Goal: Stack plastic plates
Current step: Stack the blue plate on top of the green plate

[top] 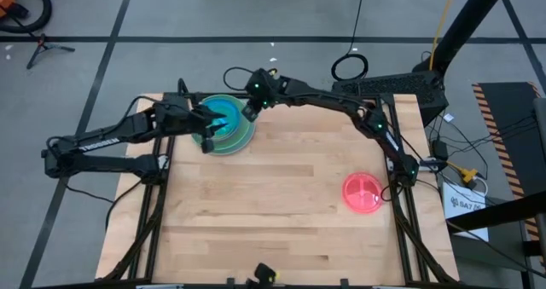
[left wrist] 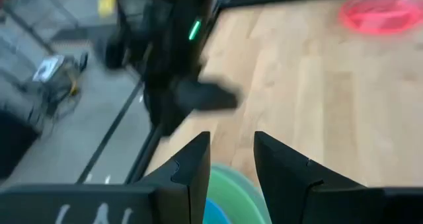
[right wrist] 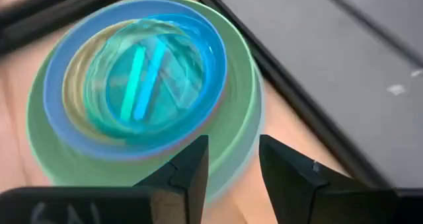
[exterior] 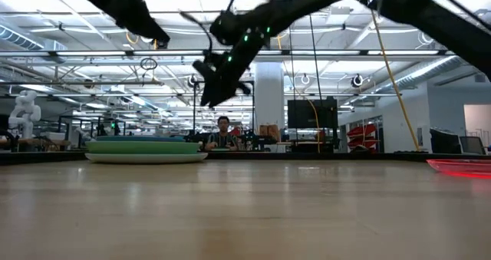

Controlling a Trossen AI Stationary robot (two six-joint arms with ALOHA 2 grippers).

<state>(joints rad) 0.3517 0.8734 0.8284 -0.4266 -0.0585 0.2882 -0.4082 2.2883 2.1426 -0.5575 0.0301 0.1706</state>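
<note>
On the table, both pincers hover parted, empty, above stacked plates.

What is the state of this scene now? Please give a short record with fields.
stack: plates piled at the far left of the table, cyan plate on top
pink plate: alone near the right edge, not stacked
left end effector: over the stack, open, holding nothing
right end effector: above the stack's far edge, open, holding nothing
</note>
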